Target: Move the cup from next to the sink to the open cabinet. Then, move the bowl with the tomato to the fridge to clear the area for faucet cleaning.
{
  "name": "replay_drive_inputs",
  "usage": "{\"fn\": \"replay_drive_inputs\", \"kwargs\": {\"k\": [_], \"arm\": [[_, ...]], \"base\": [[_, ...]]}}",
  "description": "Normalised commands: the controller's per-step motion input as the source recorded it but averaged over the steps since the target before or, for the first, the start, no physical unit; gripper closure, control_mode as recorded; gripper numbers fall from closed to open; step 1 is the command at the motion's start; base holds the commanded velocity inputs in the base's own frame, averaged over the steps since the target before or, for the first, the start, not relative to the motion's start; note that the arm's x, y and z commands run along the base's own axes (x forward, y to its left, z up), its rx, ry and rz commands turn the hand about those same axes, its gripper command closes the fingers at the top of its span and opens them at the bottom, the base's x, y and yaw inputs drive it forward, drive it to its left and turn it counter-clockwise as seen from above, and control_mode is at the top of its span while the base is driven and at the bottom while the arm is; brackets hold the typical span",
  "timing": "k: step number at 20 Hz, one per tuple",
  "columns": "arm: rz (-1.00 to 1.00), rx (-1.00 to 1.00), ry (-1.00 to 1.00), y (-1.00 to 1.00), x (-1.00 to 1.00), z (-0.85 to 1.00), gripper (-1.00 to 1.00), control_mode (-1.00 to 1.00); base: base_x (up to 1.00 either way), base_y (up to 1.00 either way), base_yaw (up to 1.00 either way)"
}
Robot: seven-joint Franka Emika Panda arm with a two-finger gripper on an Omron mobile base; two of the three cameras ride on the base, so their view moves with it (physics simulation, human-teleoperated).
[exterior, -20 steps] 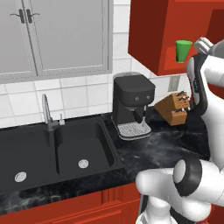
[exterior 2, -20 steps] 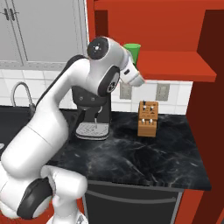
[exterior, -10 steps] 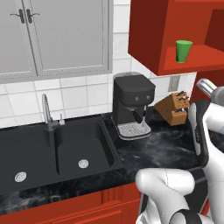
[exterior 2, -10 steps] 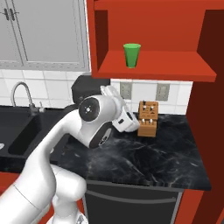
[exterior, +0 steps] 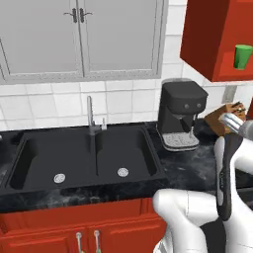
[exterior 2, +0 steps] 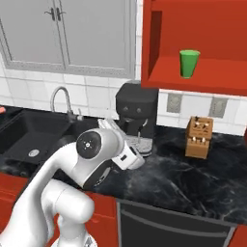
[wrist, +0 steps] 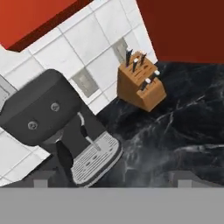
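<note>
- Cup [exterior 2: 189, 63] stands upright on the floor of the open cabinet [exterior 2: 202, 77], near its front edge, nothing touching it. First half of the task looks done.
- Sink [exterior: 89, 160] with its faucet [exterior: 91, 114] sits partway along the desk [exterior 2: 193, 178]; both basins look bare apart from the drains.
- Bowl, tomato and fridge: not spotted here, so the second half is judged not yet begun.
- Fingers [wrist: 111, 181]: tips sit wide apart at the bottom corners of the hand view, nothing between them, touching nothing.
- Hand hangs low over the desk, looking across at the coffee machine [wrist: 52, 127] and the knife block [wrist: 141, 83] by the back wall.
- Next, likely: turn away to find the bowl.
</note>
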Motion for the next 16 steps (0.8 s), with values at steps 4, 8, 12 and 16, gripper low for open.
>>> {"fn": "replay_drive_inputs", "kwargs": {"k": [4,8,12,16], "arm": [[0.0,0.0,0.0,0.0,0.0,0.0,-1.0,1.0],[0.0,0.0,0.0,0.0,0.0,0.0,-1.0,1.0],[0.0,0.0,0.0,0.0,0.0,0.0,-1.0,1.0],[0.0,0.0,0.0,0.0,0.0,0.0,-1.0,1.0]], "base": [[-0.31,1.0,0.62],[-0.11,1.0,0.55],[0.09,1.0,0.32],[0.66,1.0,-0.02]]}}
